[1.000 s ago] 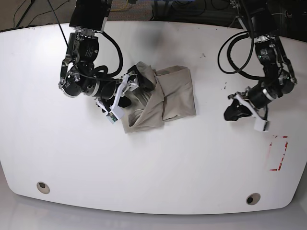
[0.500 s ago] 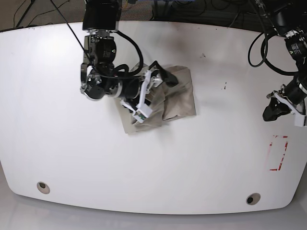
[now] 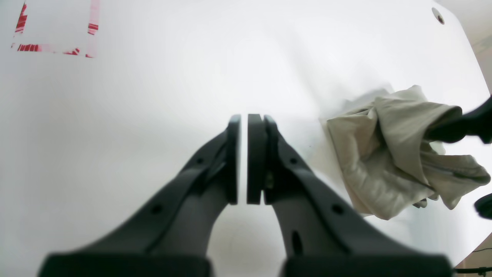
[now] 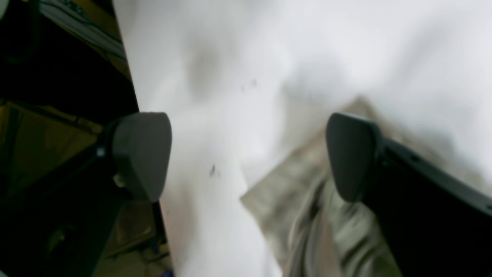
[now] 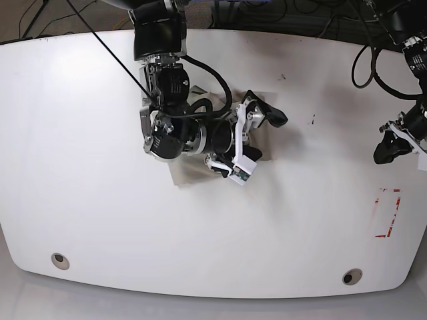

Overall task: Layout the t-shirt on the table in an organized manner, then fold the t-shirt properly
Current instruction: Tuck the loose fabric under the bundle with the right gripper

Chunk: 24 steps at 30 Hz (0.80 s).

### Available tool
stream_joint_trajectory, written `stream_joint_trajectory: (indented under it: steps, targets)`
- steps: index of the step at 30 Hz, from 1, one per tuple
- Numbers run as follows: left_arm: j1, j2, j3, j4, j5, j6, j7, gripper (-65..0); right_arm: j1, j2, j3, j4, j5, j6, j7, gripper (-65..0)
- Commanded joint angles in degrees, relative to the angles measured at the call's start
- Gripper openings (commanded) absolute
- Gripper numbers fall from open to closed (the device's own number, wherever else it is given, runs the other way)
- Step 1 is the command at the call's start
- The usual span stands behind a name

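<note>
The beige t-shirt (image 5: 182, 175) lies bunched on the white table (image 5: 87, 167), mostly hidden under my right arm in the base view. My right gripper (image 5: 267, 137) is open over the shirt's right part. In the blurred right wrist view its wide-apart fingers (image 4: 142, 154) stand over a corner of the shirt (image 4: 307, 215), gripper (image 4: 246, 154) empty. My left gripper (image 5: 390, 148) is shut and empty near the table's right edge, far from the shirt. In the left wrist view the gripper (image 3: 243, 127) shows only a thin gap, with the crumpled shirt (image 3: 384, 161) off to the right.
A red dashed rectangle mark (image 5: 387, 213) lies on the table near the right edge, below my left gripper; it also shows in the left wrist view (image 3: 54, 48). Two small round grey holes (image 5: 60, 260) (image 5: 351, 276) sit near the front edge.
My right arm has swept rightward across the shirt, its open gripper going from the shirt's left side to its right part. My left arm has drawn back to the table's right edge.
</note>
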State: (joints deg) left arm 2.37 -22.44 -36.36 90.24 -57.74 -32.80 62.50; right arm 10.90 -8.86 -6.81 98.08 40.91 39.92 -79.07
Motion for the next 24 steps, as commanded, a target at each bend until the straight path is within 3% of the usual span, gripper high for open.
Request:
stream_joint_trajectory:
  steps: [1, 9, 20, 24]
  targets:
    - [0.1, -1.2, -0.2, 1.1, -1.3, -0.2, -1.2, -63.6, 2.2, -0.1, 0.2, 0.8, 1.1, 0.1, 1.0, -3.8]
    - [0.1, -1.2, 0.0, 1.1, -0.9, -0.2, -1.2, -63.6, 3.7, -0.1, -1.0, 1.5, 1.1, 0.1, 0.8, -3.8]
    - [-0.2, -1.1, 2.0, 0.9, -0.9, -0.2, -1.2, -63.6, 1.7, 8.9, 11.0, 3.6, 1.0, 0.1, 0.9, -3.8]
    - [-0.2, -1.1, 3.2, 0.9, -0.9, -0.2, -1.2, -63.6, -0.3, 9.7, 15.2, 3.0, 1.0, 0.1, 1.0, -3.8]
